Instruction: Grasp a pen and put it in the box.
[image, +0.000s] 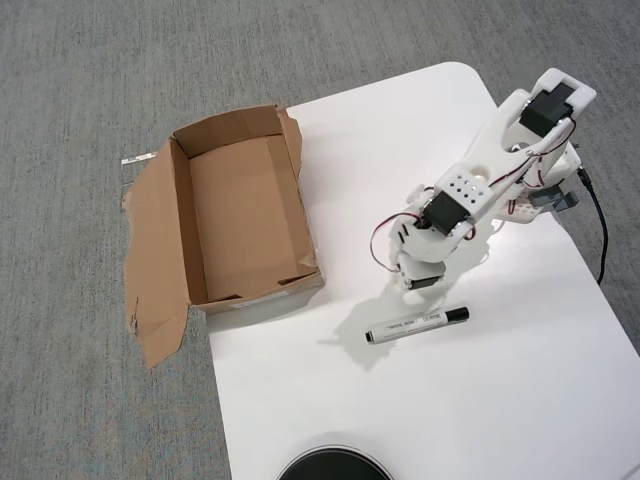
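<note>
pen (417, 324): lies flat on the white worktop (520, 400), well right of the box in the overhead view, nothing touching it.
pen axis: near horizontal in the overhead view, right end tilted slightly up-frame. Black cap at the right end, white barrel with small print running left.
hand (415, 281): sits just above the pen in the picture, close to the barrel's middle. No contact visible.
hand state: holds nothing. How far the fingers are spread I cannot tell; from above the wrist body covers them.
pen from hand: directly down-frame, a short hop. Single arm, so no choice of side.
key relation: my read is the fingers need to straddle the barrel across its short width, so the closing line should run roughly up-down in frame, square to the pen's long axis.
box (240, 215): brown carton, open top, torn flaps, overhangs the worktop's left edge. Inside looks empty.
progress: judged as pre-grasp; pen not yet picked.
risk: slim round barrel may roll if a finger lands off-centre.
</note>
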